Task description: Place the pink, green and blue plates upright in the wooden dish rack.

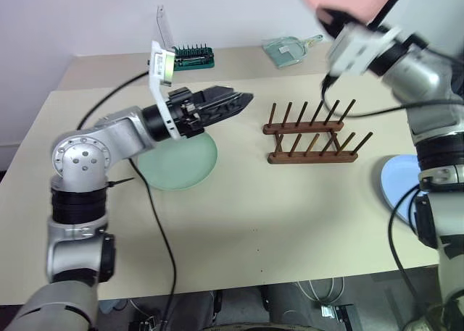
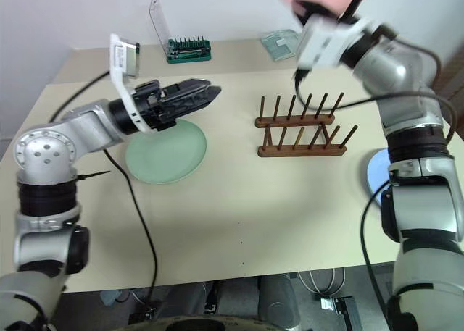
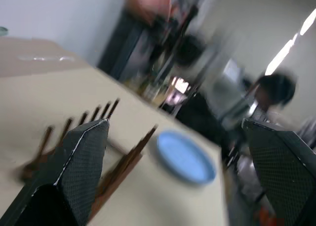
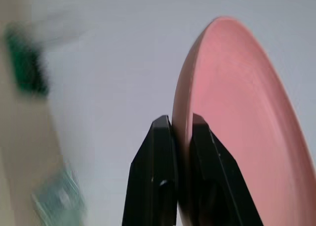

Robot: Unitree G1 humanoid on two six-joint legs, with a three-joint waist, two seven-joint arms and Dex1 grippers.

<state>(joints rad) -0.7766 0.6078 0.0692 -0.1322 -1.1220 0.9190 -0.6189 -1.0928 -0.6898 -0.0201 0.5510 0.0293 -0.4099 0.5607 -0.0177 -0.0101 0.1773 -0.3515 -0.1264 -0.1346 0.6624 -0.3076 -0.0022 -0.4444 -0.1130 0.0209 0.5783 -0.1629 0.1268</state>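
Plates: 0 of 3 are in the wooden dish rack (image 1: 313, 133); every slot between its pegs stands bare.

Pink plate (image 4: 237, 122): off the surface, gripped at its rim by the right pincer (image 4: 178, 137), whose 2 black fingers are clenched on either side of the edge. In the head views the plate is held high, above and behind the rack, near the upper edge of the view. Judgement: this is the plate in hand, and it is mid-carry, not yet lined up with a slot.

Green plate (image 1: 180, 162): lying flat on the surface, well to the left of the rack. The left pincer (image 1: 230, 103) hovers high above the surface, pointing toward the rack, fingers spread wide and holding nothing. The left wrist view confirms the wide gap between its 2 fingers (image 3: 81, 157).

Blue plate (image 1: 397, 182): lying flat on the surface near the right edge, to the right of the rack, partly hidden by the right arm in the head views; seen whole in the left wrist view.

Status, as judged:
- Done: 1 plate lifted.
- Left: lower the pink plate on edge between pegs and let go; then pick up, tip upright and slot the green and blue plates.
- Task is at an early stage.
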